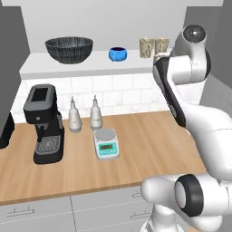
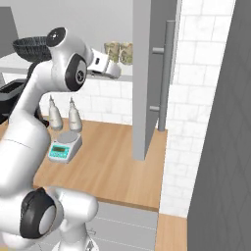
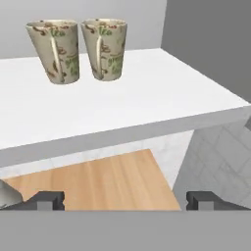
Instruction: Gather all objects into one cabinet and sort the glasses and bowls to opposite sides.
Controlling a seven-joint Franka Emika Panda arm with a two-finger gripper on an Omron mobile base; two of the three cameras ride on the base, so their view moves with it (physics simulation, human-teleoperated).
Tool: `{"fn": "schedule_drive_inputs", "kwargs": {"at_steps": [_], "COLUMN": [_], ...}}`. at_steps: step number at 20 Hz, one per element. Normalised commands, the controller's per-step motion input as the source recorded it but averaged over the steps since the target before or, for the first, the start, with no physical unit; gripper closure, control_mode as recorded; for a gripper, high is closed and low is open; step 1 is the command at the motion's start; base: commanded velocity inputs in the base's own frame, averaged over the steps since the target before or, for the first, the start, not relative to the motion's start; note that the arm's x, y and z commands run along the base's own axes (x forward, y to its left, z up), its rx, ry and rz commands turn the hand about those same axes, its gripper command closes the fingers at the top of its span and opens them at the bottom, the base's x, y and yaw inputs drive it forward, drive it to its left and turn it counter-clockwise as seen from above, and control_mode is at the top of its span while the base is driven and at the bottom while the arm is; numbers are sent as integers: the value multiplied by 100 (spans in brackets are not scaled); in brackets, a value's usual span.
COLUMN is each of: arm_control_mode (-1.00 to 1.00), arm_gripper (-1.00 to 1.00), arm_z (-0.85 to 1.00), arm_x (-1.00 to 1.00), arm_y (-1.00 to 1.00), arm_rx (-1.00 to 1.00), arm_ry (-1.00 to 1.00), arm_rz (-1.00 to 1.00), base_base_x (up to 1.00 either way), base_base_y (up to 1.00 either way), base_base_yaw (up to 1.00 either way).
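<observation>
Shelf front (image 3: 147, 122): bare and open at 6 o'clock.
Two cups (image 3: 78, 49): blocking at 11 o'clock.
Side panel (image 3: 211, 44): walling off 2 o'clock.

no legible text, scale (image 1: 107, 144) display unreadable

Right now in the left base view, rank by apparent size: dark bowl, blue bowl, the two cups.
1. dark bowl, clearly largest.
2. blue bowl and the two cups: all look about alike, so I won't rank them.
</observation>
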Motion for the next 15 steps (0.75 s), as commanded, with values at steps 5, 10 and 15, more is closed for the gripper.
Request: {"fn": "schedule_drive_inputs", "kwargs": {"at_steps": [5, 10, 15], "arm_control_mode": [-100, -100, -100], "arm_gripper": [-100, -100, -100], "arm_z": [-100, -100, -100], "arm_x": [-100, -100, -100], "arm_y": [28, 16, 16], "arm_rx": [-4, -8, -6], "arm_ry": [-30, -33, -1], "arm_rz": [0, 0, 0], "base_base_x": [0, 0, 0], "base_base_y": [0, 0, 0], "base_base_yaw": [0, 0, 0]}}
